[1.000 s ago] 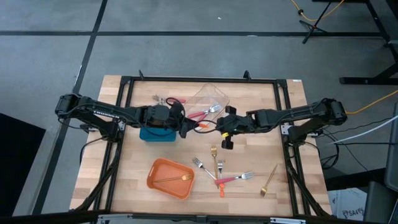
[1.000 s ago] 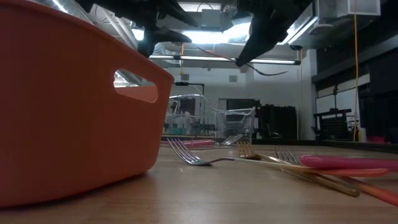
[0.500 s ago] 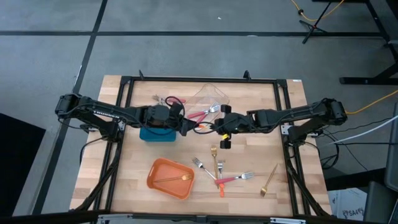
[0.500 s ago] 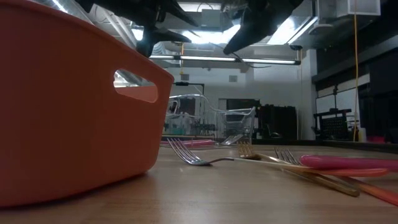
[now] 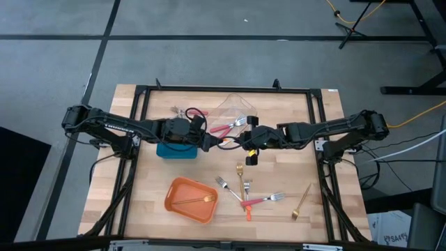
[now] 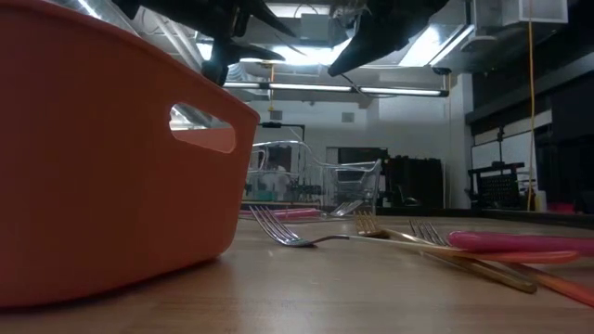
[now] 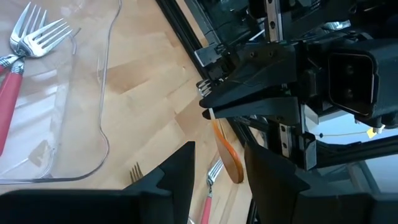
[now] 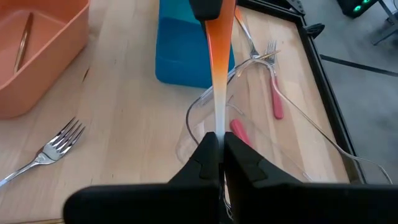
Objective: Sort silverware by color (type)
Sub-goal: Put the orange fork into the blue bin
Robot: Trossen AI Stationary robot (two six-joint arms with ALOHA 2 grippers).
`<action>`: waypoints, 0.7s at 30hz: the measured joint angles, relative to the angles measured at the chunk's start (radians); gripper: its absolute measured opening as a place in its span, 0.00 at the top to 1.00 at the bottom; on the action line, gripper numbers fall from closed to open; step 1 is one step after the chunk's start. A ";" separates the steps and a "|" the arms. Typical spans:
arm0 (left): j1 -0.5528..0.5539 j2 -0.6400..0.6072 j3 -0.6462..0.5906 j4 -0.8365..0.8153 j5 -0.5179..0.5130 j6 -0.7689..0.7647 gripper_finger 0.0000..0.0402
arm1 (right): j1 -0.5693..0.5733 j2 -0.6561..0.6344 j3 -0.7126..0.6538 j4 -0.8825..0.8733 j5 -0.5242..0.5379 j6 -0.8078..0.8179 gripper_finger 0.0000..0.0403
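Note:
An orange-handled silver fork (image 5: pixel 228 144) hangs in the air over the table's middle, between my two grippers. My right gripper (image 5: pixel 242 143) (image 8: pixel 216 140) is shut on it. My left gripper (image 5: pixel 211 143) (image 7: pixel 219 148) faces it from the left, open. The handle's free end (image 7: pixel 229 158) stands between the left fingers; I cannot tell whether it touches one. More forks lie in a loose pile (image 5: pixel 244 192) on the wood. A gold one (image 5: pixel 302 202) lies apart to the right. My right gripper pinches the fork at its silver neck (image 8: pixel 216 121), just past the orange handle, between its two fingers. The fingers come slanting down from the table's right and lie along the fork. The fork is lifted clear, its handle (image 8: pixel 217 50) pointing away toward my left gripper.
A blue container (image 5: pixel 175 148) sits under my left wrist. A clear container (image 5: pixel 237 111) with red-handled forks (image 5: pixel 226 127) lies at the far middle. An orange container (image 5: pixel 189 200) at the near left holds a gold fork. Bare wood shows at the near right.
My right gripper has moved a little toward the table's left, carrying the fork's handle in between the left gripper's fingers. The left arm has kept still.

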 joint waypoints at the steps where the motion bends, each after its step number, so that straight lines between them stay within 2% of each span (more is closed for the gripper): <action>1: 0.000 0.000 0.000 0.000 -0.001 0.000 0.67 | 0.000 0.000 0.000 0.000 0.000 0.000 1.00; 15: 0.000 0.000 0.000 0.000 -0.031 -0.026 0.67 | 0.000 0.000 0.000 0.000 0.000 0.045 1.00; 21: 0.000 0.041 0.000 0.004 -0.032 -0.077 0.67 | 0.000 0.000 0.000 -0.002 0.000 0.056 1.00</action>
